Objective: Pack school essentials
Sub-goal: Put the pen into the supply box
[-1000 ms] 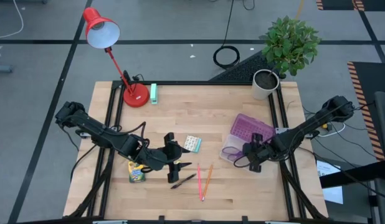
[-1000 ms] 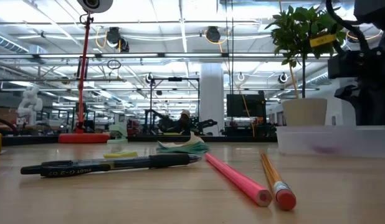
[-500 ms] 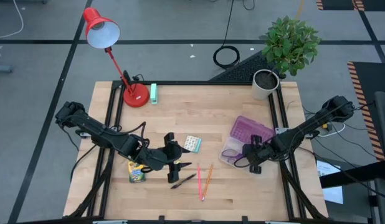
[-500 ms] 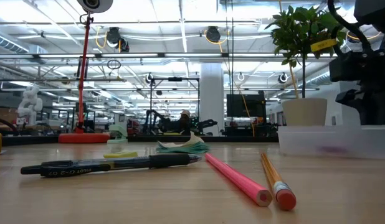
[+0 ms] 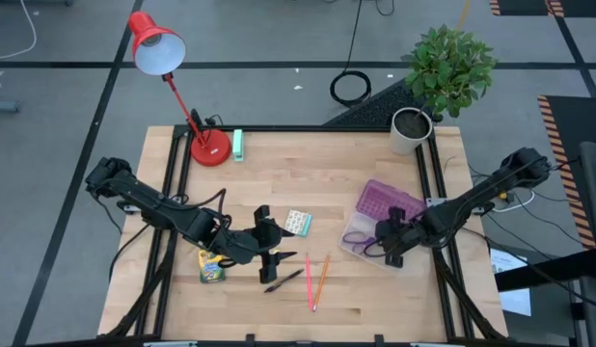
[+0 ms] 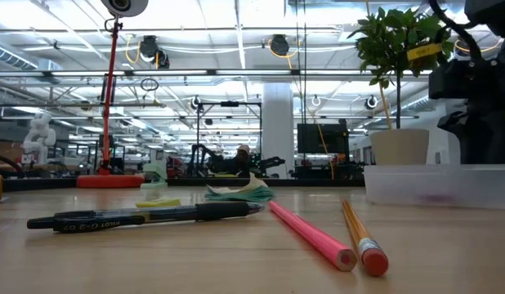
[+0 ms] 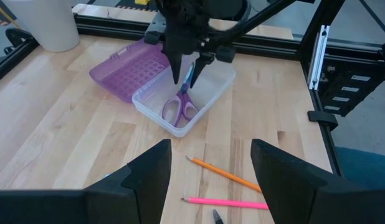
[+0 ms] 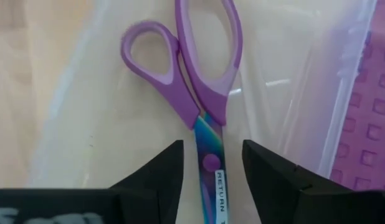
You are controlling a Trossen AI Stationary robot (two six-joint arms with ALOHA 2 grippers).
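- Pink pencil (image 5: 308,282), orange pencil (image 5: 320,279) and black pen (image 5: 284,280) lie near the table's (image 5: 375,159) front edge: light, stiff, roll easily; pinch mid-shaft.
- Crayon box (image 5: 211,266) toward the front-left: light, rigid card; grip across the flat sides.
- Left gripper (image 5: 272,246) hovers beside the pen, jaws wide, empty.
- Scissors (image 8: 202,93) lie in the clear case (image 7: 208,93) by the right edge: hard, slippery.
- Right gripper (image 8: 211,163) straddles the blade, jaws narrowly apart, not clamping it.
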